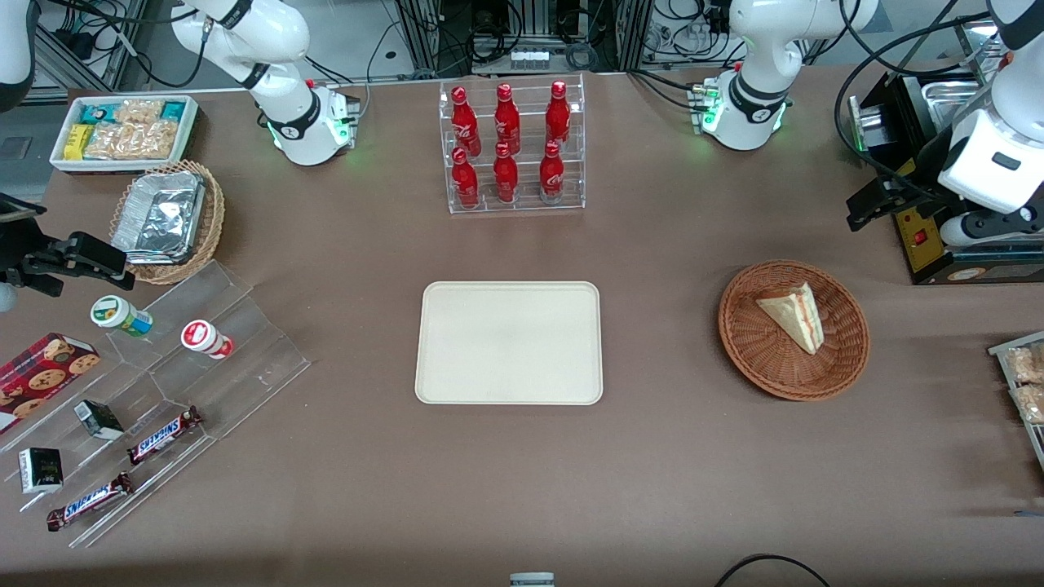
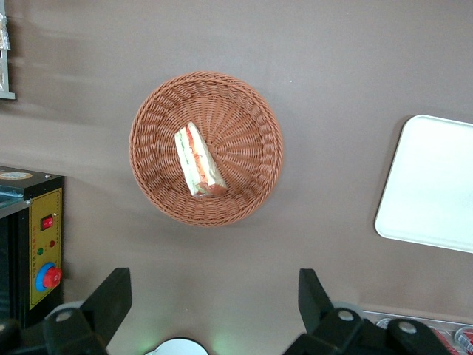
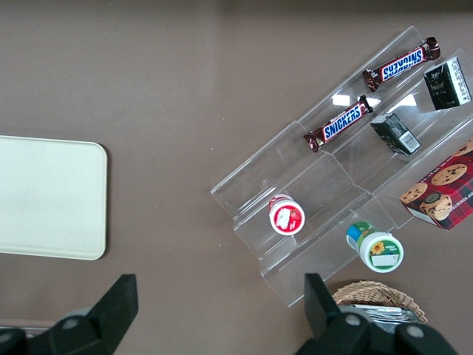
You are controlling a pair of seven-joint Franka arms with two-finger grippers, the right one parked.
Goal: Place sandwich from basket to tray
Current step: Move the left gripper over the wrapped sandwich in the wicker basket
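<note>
**A:** So how far has the left arm got?

**B:** Nowhere really. Its gripper [image 2: 211, 296] hangs high over the desk [image 1: 652, 473], fingers spread wide, holding nothing. The sandwich [image 1: 793, 315] sits in the basket [image 1: 844, 359], at about 3 o'clock from the bare tray [image 1: 508, 342].

**A:** Anything hidden?

**B:** The fingers' bases are partly cut off.

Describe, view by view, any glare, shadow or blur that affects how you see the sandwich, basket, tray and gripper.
Front view: even light; sandwich sharp in basket; tray shows no glare; gripper dark, hard to read. Left wrist view: open gripper edges blurred, green glow between its fingers.
</note>
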